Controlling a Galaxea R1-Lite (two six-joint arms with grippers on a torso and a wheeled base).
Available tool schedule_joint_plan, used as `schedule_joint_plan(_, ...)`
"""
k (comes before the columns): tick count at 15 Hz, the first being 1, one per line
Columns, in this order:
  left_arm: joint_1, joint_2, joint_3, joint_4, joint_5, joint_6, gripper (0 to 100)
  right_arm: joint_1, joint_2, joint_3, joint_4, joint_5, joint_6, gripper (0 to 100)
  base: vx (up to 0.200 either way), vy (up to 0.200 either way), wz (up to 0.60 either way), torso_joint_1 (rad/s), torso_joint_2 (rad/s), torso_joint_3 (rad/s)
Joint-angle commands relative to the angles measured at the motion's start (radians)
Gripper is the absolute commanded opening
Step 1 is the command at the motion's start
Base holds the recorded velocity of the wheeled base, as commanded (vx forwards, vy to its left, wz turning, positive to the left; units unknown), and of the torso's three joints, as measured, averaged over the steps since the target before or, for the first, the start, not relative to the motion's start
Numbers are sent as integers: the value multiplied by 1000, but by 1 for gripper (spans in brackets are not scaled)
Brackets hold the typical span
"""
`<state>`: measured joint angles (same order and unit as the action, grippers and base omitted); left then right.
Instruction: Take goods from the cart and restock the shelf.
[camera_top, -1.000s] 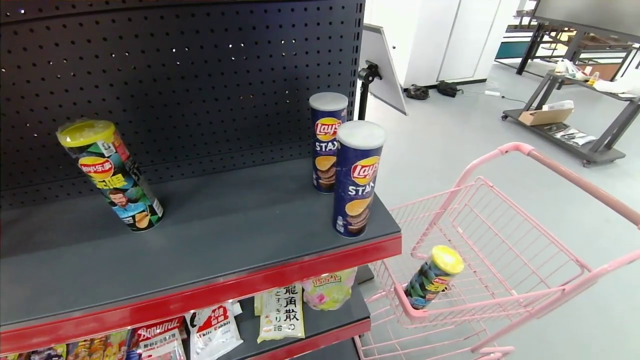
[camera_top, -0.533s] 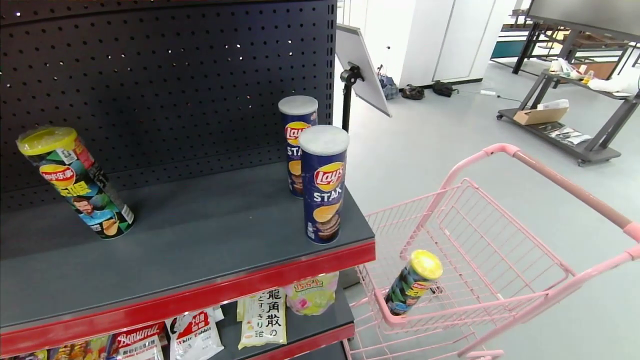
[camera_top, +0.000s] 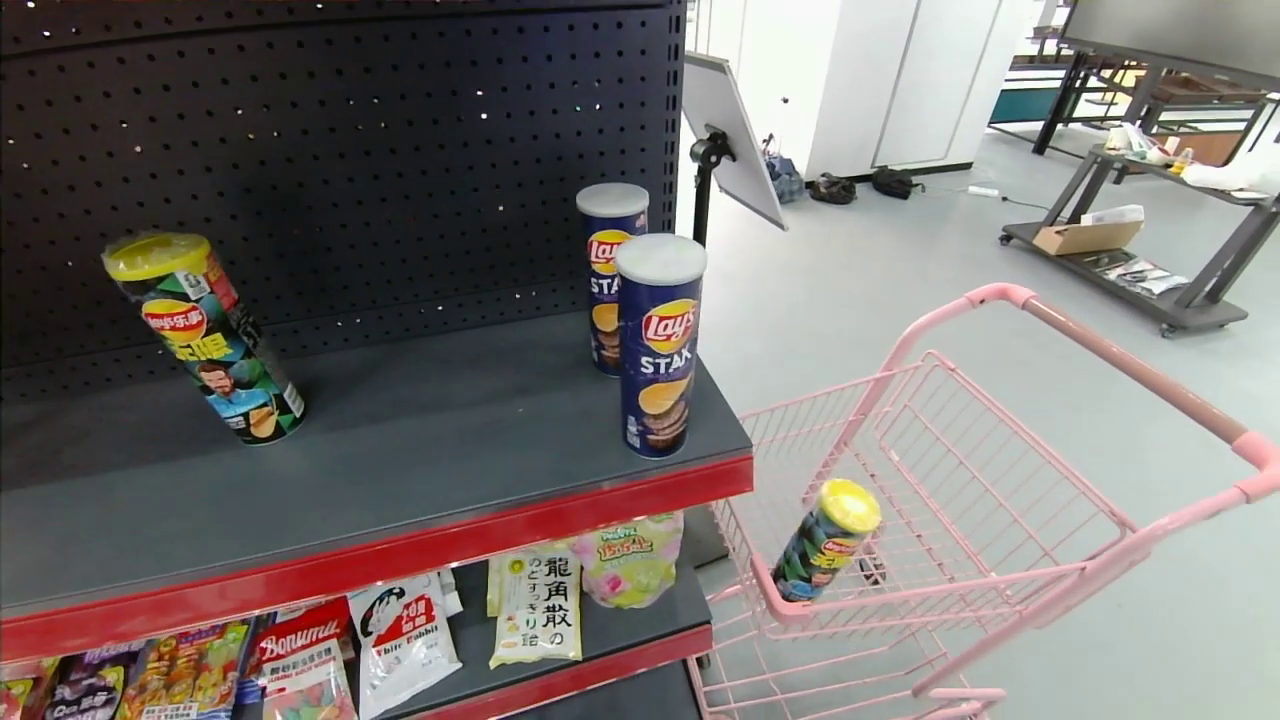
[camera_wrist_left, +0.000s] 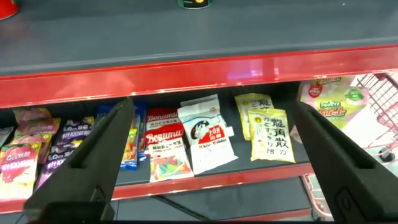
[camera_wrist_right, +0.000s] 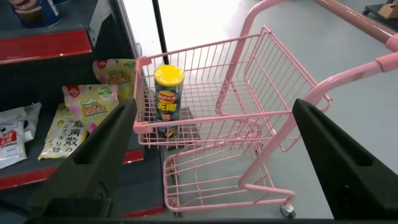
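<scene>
Shelf (camera_top: 430, 440) and floor (camera_top: 900, 260) have only slid across the head view, so the camera turned and no goods moved. One chip can (camera_top: 826, 540) leans in the cart (camera_top: 1100, 352), at the corner beside the shelf, not yet restocked. Left fingers (camera_wrist_left: 93, 162) and right fingers (camera_wrist_right: 99, 162) hang spread, holding nothing.

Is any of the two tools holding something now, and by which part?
Nothing is held. The left tool and the right tool are both open and empty; the yellow-lidded cylindrical chip can sits untouched in the pink wire cart.
</scene>
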<state>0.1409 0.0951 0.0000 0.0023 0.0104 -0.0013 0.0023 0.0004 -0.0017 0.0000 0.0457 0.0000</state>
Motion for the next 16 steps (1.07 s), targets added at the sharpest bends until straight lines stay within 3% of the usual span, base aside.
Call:
schedule_joint_plan(1, 0, 0, 0, 1, 0, 0, 100, -1, 1, 0, 0, 0, 0, 100, 0, 0, 0, 0, 0, 0)
schedule_joint_plan(5, -1, 0, 0, 1, 0, 0, 100, -1, 1, 0, 0, 0, 0, 100, 0, 0, 0, -19, 48, 34)
schedule_joint_plan(16, 0, 2, 0, 1, 0, 0, 100, -1, 1, 0, 0, 0, 2, 100, 0, 0, 0, -140, 363, 218)
